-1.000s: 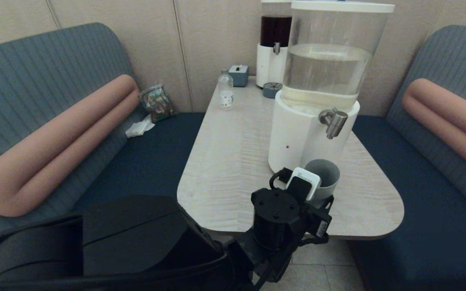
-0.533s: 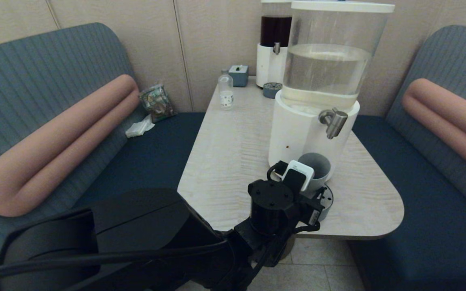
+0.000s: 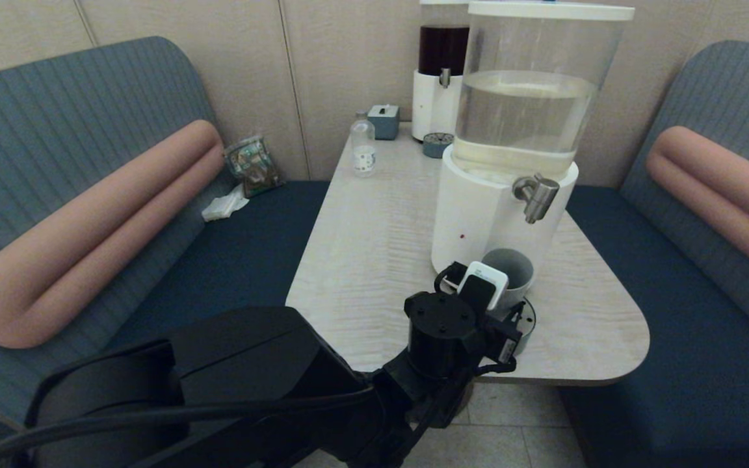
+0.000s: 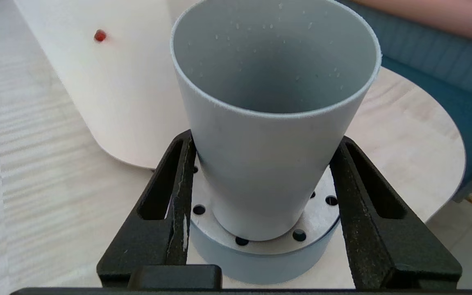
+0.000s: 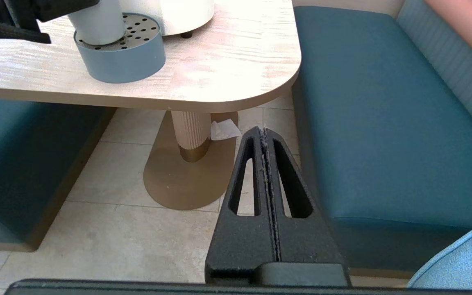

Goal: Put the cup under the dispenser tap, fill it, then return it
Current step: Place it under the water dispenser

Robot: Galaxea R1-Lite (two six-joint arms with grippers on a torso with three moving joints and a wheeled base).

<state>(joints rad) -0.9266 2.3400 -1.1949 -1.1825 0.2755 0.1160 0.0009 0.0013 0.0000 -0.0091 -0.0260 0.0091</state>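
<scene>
The grey-blue cup (image 4: 268,135) stands upright on the round perforated drip tray (image 4: 260,256) in front of the white dispenser base (image 4: 117,82). My left gripper (image 4: 264,141) is shut on the cup, one black finger against each side of its lower half. In the head view the cup (image 3: 511,270) sits below and slightly left of the steel dispenser tap (image 3: 534,195); my wrist hides its near side. No liquid shows inside, only droplets on the inner wall. My right gripper (image 5: 264,130) hangs shut and empty below the table edge, over the floor.
The table (image 3: 374,260) also bears a small clear bottle (image 3: 363,153), a grey box (image 3: 384,120), a second tray (image 3: 437,144) and the dark-liquid dispenser (image 3: 443,71) at the back. Blue benches flank it. The drip tray (image 5: 121,61) sits near the front edge.
A second ago the cup hung above the tray in my left gripper. It came down onto the tray, toward the dispenser base, and has barely shifted since.
</scene>
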